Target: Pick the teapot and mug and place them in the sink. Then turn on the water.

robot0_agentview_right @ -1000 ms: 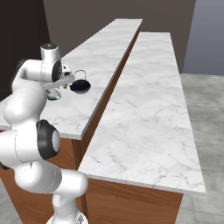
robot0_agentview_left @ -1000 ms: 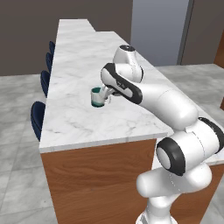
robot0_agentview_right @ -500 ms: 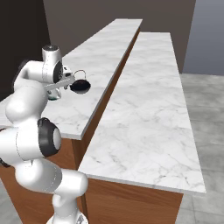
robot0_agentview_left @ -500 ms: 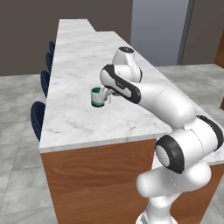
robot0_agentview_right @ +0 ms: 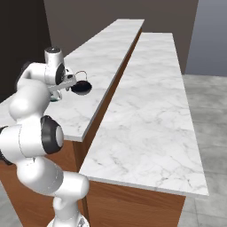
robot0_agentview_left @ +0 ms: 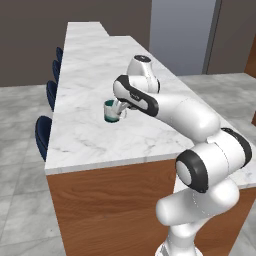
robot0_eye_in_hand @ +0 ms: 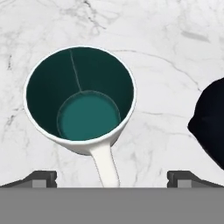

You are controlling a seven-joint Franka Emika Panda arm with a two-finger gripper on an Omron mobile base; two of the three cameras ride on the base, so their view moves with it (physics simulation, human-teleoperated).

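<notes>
The tool (robot0_eye_in_hand: 112, 177) is held spread apart directly above the mug (robot0_eye_in_hand: 81, 98), its handle between the fingertips, nothing gripped. The mug stands on the counter (robot0_agentview_left: 95, 135); the teapot (robot0_agentview_right: 81, 87) sits just beside. Neither is judged moved; sink placement and water remain.
</notes>
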